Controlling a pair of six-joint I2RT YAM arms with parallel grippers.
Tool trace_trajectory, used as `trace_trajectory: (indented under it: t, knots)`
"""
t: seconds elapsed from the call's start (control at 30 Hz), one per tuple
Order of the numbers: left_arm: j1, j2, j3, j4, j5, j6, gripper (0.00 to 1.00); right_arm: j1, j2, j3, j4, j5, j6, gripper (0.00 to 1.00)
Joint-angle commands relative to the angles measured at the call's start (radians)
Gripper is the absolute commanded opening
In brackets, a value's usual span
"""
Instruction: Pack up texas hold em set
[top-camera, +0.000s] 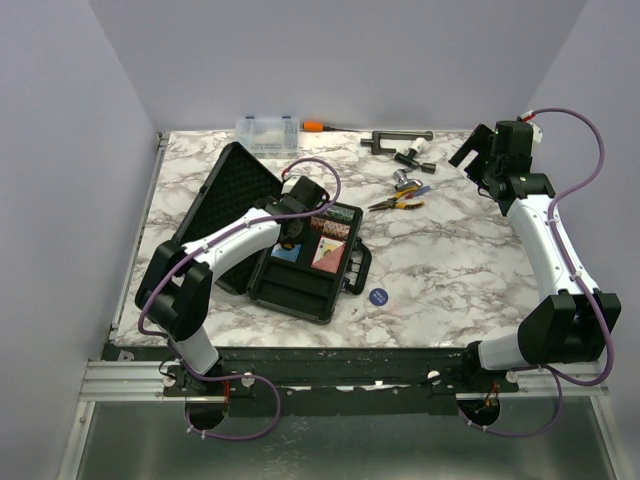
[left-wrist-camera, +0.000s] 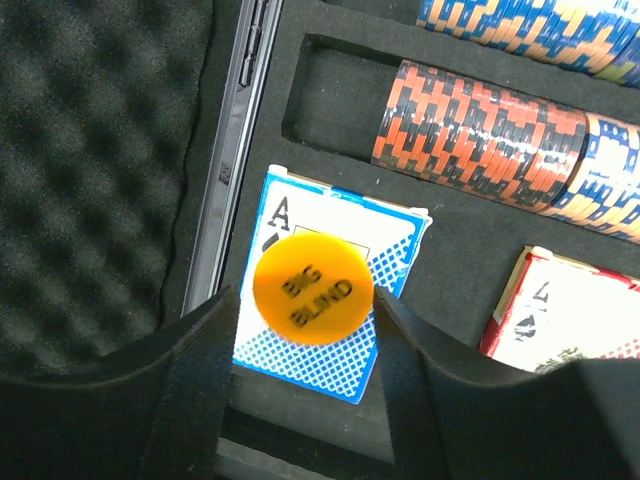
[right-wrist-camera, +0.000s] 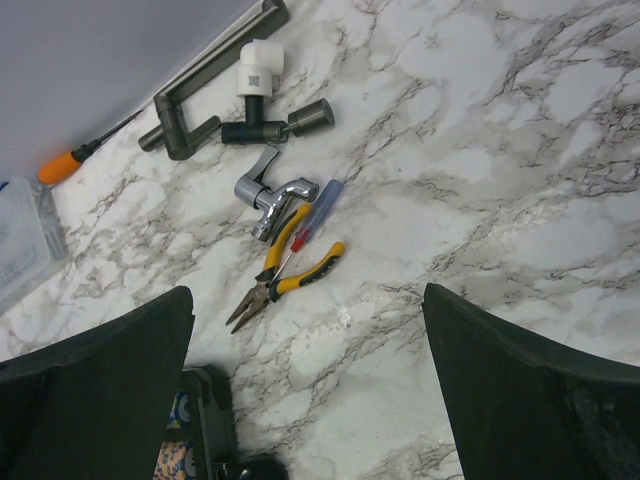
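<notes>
The black case (top-camera: 225, 190) lies open at centre left, its foam lid folded back to the left. Its tray holds a blue card deck (left-wrist-camera: 320, 365), a red deck (left-wrist-camera: 560, 310) and orange and blue chip rolls (left-wrist-camera: 470, 135). My left gripper (left-wrist-camera: 303, 300) hovers low over the tray (top-camera: 293, 235). An orange "BIG BLIND" disc (left-wrist-camera: 313, 285) sits over the blue deck between the jaws, against the right finger with a small gap at the left finger. A blue disc (top-camera: 378, 295) lies on the table right of the case. My right gripper (top-camera: 485, 165) is raised at the back right, open and empty (right-wrist-camera: 305, 340).
Yellow-handled pliers (right-wrist-camera: 285, 280), a small screwdriver and a chrome fitting lie mid-back. A grey bar tool (top-camera: 400, 137), an orange-handled screwdriver (top-camera: 313, 126) and a clear organiser box (top-camera: 267, 132) lie along the back wall. The case's corner (right-wrist-camera: 205, 420) shows in the right wrist view.
</notes>
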Motion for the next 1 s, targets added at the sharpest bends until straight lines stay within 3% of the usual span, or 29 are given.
trace_trajectory:
  t: [0.0,0.13,0.37,0.63,0.73,0.97]
  knots:
    - [0.006,0.003,-0.023,0.018,0.007,-0.011,0.62,-0.004,0.004,-0.009,0.021,-0.018,-0.013,1.0]
    - [0.006,0.001,-0.029,0.02,0.001,-0.012,0.74,-0.005,0.004,-0.01,0.021,-0.017,-0.013,1.0]
    - [0.001,-0.049,-0.042,0.019,0.003,-0.01,0.82,-0.004,0.003,-0.009,0.022,-0.02,-0.012,1.0]
    - [-0.037,-0.191,-0.06,0.021,0.048,0.024,0.85,-0.004,0.005,-0.009,0.024,-0.036,-0.015,1.0]
    - [-0.073,-0.237,-0.066,0.024,0.051,0.034,0.85,-0.004,-0.02,-0.024,0.068,-0.148,-0.013,1.0]
    - [-0.166,-0.272,-0.057,0.045,0.081,0.064,0.85,-0.005,-0.047,0.025,0.074,-0.289,0.173,1.0]
